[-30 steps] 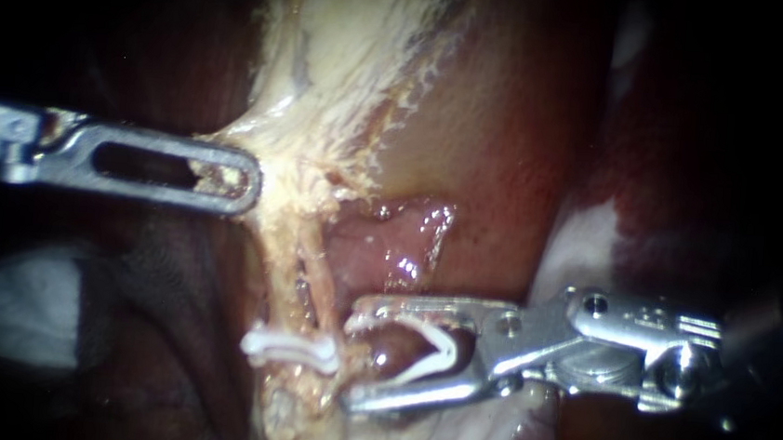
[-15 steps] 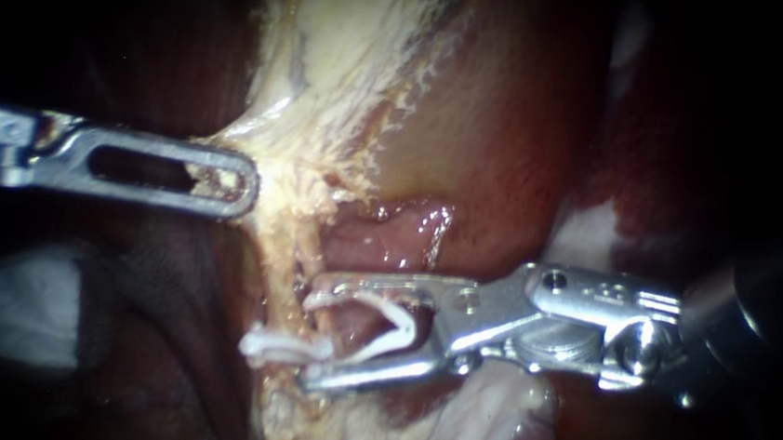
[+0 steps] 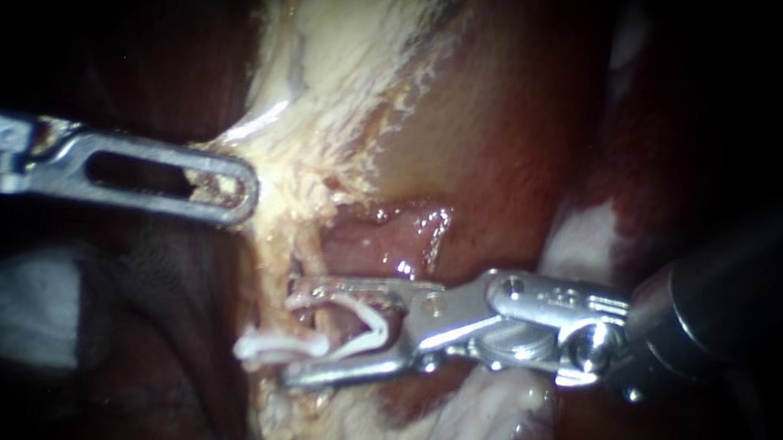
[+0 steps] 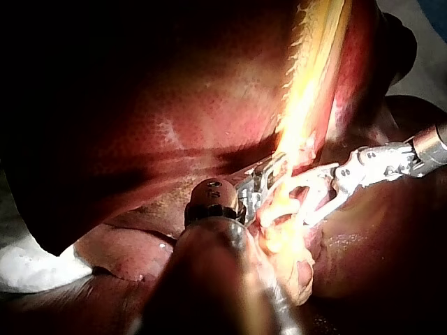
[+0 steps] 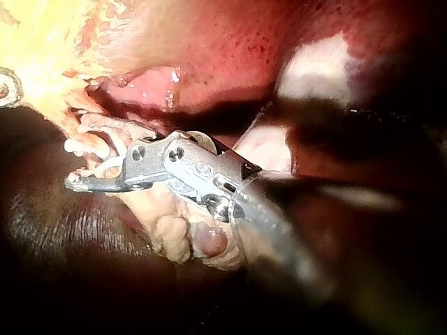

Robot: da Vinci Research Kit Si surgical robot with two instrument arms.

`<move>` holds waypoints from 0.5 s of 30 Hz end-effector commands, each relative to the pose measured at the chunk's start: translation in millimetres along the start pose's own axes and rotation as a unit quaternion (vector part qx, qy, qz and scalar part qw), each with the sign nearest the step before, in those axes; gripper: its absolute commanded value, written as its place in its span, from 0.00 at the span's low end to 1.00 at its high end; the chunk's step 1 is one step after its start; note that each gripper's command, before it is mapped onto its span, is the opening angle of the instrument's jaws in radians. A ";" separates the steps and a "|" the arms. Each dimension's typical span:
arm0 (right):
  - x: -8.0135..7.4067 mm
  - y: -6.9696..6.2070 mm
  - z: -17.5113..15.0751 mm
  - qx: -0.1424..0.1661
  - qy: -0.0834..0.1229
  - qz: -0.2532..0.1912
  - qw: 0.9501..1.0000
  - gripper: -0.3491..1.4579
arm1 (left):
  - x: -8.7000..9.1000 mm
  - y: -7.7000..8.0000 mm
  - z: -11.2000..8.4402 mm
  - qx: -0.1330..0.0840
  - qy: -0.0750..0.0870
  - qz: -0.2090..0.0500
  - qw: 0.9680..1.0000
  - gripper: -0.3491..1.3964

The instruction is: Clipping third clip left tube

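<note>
The left instrument [image 3: 237,187], at 9 o'clock, is clamped on pale tissue [image 3: 322,149], tensing the tube [image 3: 304,258]. I'd squeeze only once both legs reach fully across. The tube lies near the tips of the right instrument's [image 3: 294,334] wide-apart jaws, which carry 1 open clip [image 3: 369,326], just 3 o'clock of a fitted clip [image 3: 277,345].

Light pools on the middle of the scene and fades fast, leaving the far left and far right in near-black shadow. The liver [image 3: 511,117] forms a wet, red-brown backdrop, with small bright glints [image 3: 429,221] where the light catches it. A pale white patch [image 3: 16,307] shows dimly at the near left and another white patch [image 3: 586,240] on the right; what they are cannot be told. From the left arm's camera, a white cloth [image 4: 24,269] lies beside the liver, and a grey sheet [image 4: 419,63] with a blue corner [image 4: 441,8] shows beyond it.
</note>
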 end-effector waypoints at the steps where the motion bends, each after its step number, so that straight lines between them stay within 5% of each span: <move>1: -0.1 0.2 0.0 -0.001 0.000 0.000 1.000 0.52 | 0.0 -0.1 0.0 0.001 -0.001 0.000 1.000 0.00; 8: -0.6 1.1 0.6 -0.002 -0.001 0.000 1.000 0.52 | 0.4 -1.2 -0.3 0.003 -0.003 0.001 1.000 0.00; 15: 0.0 0.6 1.4 0.013 -0.002 0.001 1.000 0.52 | 0.5 -1.4 -0.4 0.004 -0.003 0.001 1.000 0.00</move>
